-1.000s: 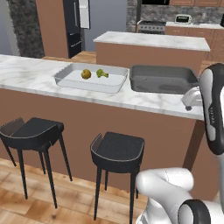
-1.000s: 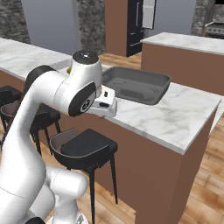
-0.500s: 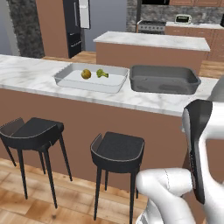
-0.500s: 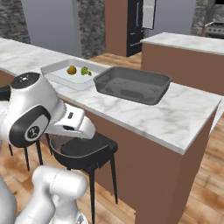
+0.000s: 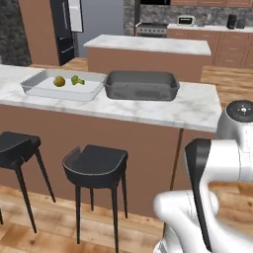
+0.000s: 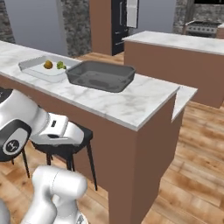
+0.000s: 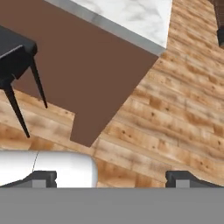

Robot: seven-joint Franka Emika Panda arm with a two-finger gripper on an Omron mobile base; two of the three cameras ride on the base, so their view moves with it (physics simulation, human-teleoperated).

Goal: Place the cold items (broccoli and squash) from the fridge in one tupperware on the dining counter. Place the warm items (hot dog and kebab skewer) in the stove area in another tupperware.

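The base has driven rightward along the dining counter [image 5: 163,111] — arm folded low beside it.

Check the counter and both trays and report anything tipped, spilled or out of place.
Nothing stands out. The clear tray sits flat on the marble counter with the squash and broccoli inside. The dark tray beside it sits level. No spills show.

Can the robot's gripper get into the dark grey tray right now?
Probably not right away. The gripper hangs open down beside the dining counter, pointing at the wooden floor. The dark grey tray sits up on top, empty and uncovered, so the arm would have to lift first.
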